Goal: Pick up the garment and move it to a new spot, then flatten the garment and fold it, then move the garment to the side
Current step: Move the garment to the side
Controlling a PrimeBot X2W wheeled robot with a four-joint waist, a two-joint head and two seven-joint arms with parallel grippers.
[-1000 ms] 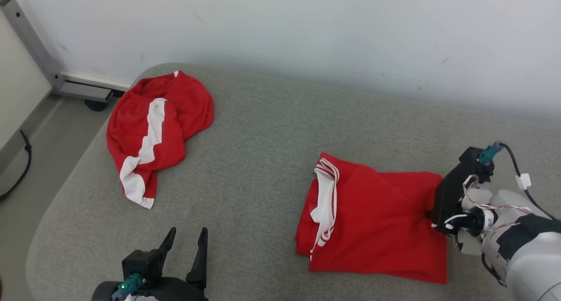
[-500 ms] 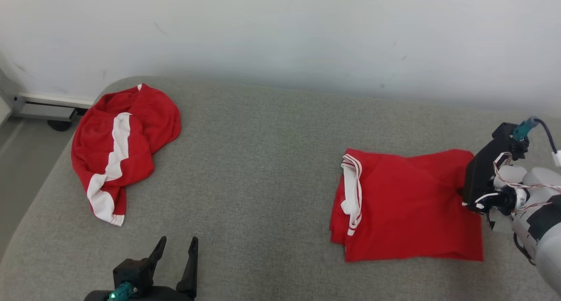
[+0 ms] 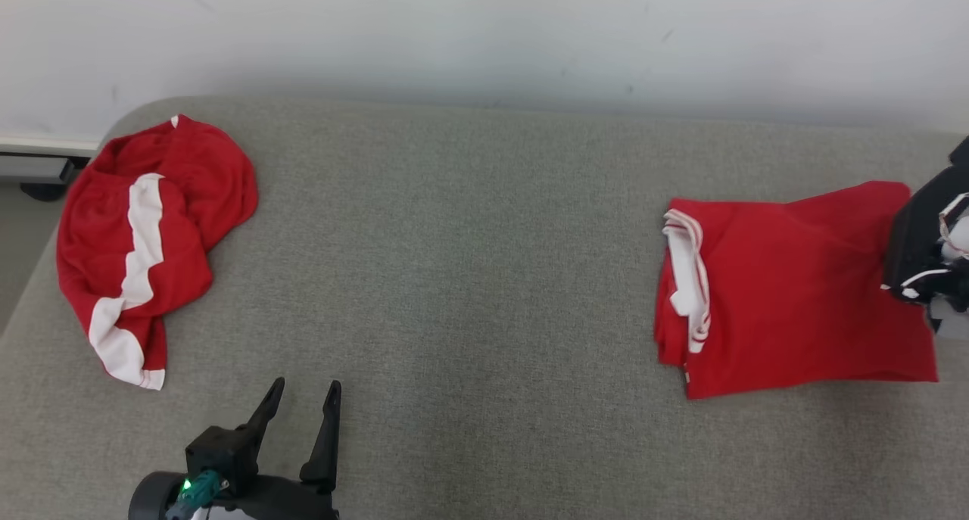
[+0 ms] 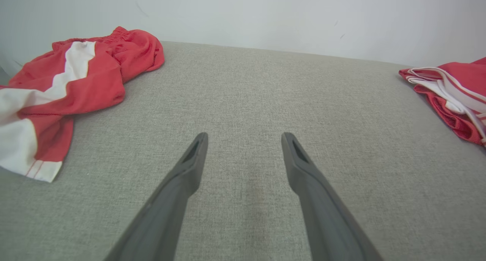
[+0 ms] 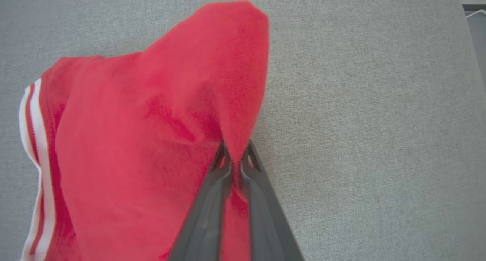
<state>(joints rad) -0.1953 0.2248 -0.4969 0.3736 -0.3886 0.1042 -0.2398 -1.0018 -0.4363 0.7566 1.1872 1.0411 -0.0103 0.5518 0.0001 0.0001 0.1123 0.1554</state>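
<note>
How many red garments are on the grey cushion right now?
2. A crumpled garment lies at the far left of the grey cushion. A folded garment lies at the right, its edge pinched by the right gripper. Folds could hide more.

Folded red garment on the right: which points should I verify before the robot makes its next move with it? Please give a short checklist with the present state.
1. Grip: the right gripper is shut on the folded garment at its right edge: ok.
2. All folded layers inside the pinch: cannot tell.
3. Fold intact, striped hem stacked on the left side: ok, though the gripped corner is lifted.
4. Other arm: the left gripper is open, holds nothing and is apart from both garments: ok.
5. Separation: the crumpled garment lies well apart, with bare grey surface between: ok.
</note>
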